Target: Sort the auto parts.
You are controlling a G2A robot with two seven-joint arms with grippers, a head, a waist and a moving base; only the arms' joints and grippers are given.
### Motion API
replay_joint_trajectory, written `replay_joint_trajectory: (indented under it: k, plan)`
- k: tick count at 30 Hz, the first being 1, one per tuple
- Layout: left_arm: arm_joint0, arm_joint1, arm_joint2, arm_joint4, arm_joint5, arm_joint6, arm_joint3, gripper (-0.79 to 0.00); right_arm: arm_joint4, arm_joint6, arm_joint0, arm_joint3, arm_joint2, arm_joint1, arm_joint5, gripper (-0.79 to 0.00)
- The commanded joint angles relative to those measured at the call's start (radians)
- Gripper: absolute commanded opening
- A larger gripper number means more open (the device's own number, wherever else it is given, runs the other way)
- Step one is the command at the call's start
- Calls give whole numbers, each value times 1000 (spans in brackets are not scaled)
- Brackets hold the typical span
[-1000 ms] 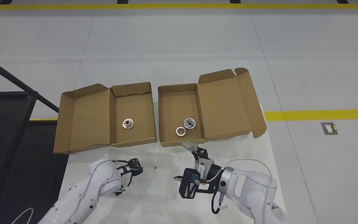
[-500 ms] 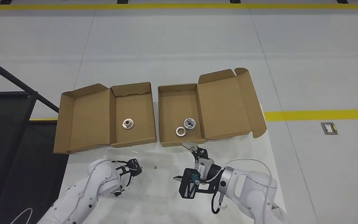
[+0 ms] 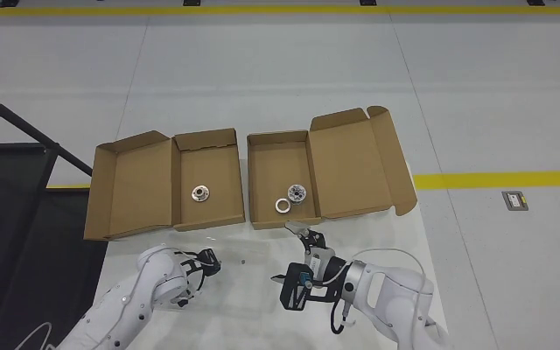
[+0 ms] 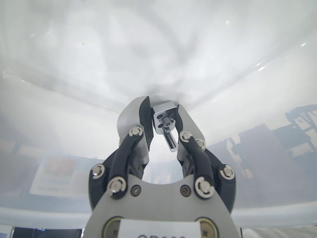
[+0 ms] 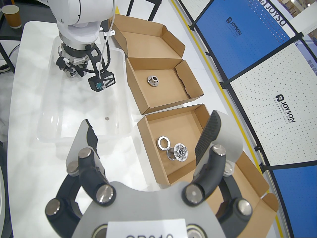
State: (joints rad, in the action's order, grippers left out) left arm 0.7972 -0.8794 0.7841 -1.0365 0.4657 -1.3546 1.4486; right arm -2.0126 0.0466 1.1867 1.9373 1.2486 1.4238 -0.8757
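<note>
My left gripper [image 4: 163,105] is shut on a small metal block with a short shaft [image 4: 165,123], held low inside a clear plastic tray [image 5: 123,92]. In the right wrist view that left gripper [image 5: 70,72] points down into the tray. My right gripper [image 5: 152,127] is open and holds nothing, near the tray's corner and the right cardboard box [image 3: 262,171]. That box holds a metal ring [image 3: 283,205] and a gear-like part [image 3: 297,192]. The left cardboard box [image 3: 219,162] holds a flanged hub [image 3: 200,192].
A small dark speck [image 5: 107,118] lies on the tray floor. Both box lids [image 3: 354,162] are folded open flat on the white table [image 3: 262,324]. A paper cup [image 5: 11,15] stands on a dark surface beyond the table's far corner. Blue and white display panels [image 5: 247,20] stand beyond the boxes.
</note>
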Motion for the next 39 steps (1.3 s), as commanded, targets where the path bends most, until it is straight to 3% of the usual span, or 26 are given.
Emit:
replay_joint_trajectory:
  k: [1, 9, 22, 27, 34, 39]
  plan:
    - [-2, 0, -6, 2, 4, 4, 3, -785, 0, 0, 0, 0, 0, 0, 0, 0]
    - [13, 15, -16, 16, 16, 16, 84, -785, 0, 0, 0, 0, 0, 0, 0, 0]
    - [64, 94, 52, -25, 101, 102, 402, -785, 0, 0, 0, 0, 0, 0, 0, 0]
    - [47, 99, 103, -15, 118, 159, 461, -785, 0, 0, 0, 0, 0, 0, 0, 0]
    - [8, 95, 166, -42, 61, 263, 523, -785, 0, 0, 0, 0, 0, 0, 0, 0]
    - [4, 95, 181, -47, 52, 276, 542, -785, 0, 0, 0, 0, 0, 0, 0, 0]
